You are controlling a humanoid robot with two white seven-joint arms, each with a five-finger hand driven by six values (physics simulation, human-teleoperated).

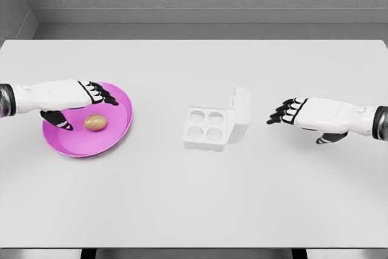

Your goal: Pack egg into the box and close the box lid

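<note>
A brown egg [95,122] lies on a pink plate [118,133] at the left of the table. My left hand [85,102] hovers over the plate just above and left of the egg, fingers spread and thumb lowered, holding nothing. A white egg box [208,128] with several round cups sits in the middle, its lid [241,113] standing up on the right side. My right hand [290,113] hangs open to the right of the box, fingers pointing at the lid, apart from it.
The white table [194,198] stretches wide around the plate and box. A grey wall runs behind its far edge. The table's front edge lies near the bottom of the view.
</note>
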